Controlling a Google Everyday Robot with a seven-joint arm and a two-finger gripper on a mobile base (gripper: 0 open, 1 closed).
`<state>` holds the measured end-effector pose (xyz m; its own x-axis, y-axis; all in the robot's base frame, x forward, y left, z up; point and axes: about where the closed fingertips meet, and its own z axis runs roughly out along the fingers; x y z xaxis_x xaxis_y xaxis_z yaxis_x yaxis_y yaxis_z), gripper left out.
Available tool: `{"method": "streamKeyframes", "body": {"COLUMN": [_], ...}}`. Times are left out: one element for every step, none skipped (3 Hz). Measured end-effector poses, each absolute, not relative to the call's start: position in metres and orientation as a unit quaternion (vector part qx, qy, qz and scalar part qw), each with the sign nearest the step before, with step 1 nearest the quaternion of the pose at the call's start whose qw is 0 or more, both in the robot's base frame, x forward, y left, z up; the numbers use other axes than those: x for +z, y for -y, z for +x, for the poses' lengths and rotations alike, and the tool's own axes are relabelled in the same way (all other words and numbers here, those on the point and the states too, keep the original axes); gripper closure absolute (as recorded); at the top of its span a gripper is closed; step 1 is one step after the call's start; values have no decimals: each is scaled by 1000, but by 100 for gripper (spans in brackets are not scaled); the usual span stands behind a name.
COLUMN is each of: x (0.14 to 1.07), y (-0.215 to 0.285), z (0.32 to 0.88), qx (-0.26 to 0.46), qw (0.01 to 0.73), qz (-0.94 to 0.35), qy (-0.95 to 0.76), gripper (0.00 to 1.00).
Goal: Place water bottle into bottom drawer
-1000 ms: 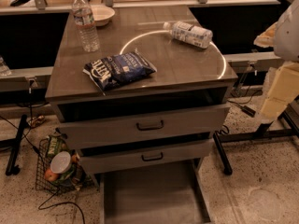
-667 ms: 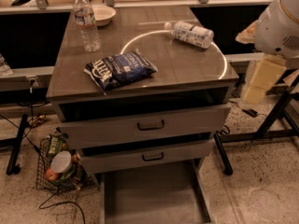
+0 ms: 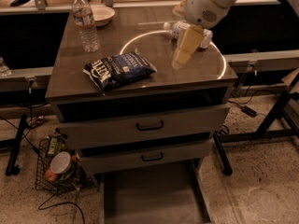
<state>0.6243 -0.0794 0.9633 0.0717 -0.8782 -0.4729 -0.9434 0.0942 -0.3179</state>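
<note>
The water bottle, clear with a white cap and a narrow reddish-white label band, stands upright at the far left of the cabinet top. The bottom drawer is pulled out below the two upper drawers, a shallow grey tray with a bare floor. My gripper hangs from the white arm over the right part of the top, well right of the water bottle. It sits just in front of a lying bottle with a white printed label, which the arm partly hides.
A dark blue chip bag lies at the front left of the top. A white bowl stands behind the water bottle. A wire basket with a can and fruit sits on the floor to the left. Black table legs stand to the right.
My arm has swung in from the right edge of the view to over the right part of the cabinet top. The objects on the top have not moved.
</note>
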Motion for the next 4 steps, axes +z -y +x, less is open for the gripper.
{"method": "streamKeyframes", "body": {"x": [962,958,938,922], "y": [80,76,36,-9], "z": [624,627,652,688], "qx": [56,57,80,109], "qw": [292,288,305,335], "qz": [-671,-666,-664,-660], "qy": [-680,-686,-678,-664], "gripper": [0,0,0,0]}}
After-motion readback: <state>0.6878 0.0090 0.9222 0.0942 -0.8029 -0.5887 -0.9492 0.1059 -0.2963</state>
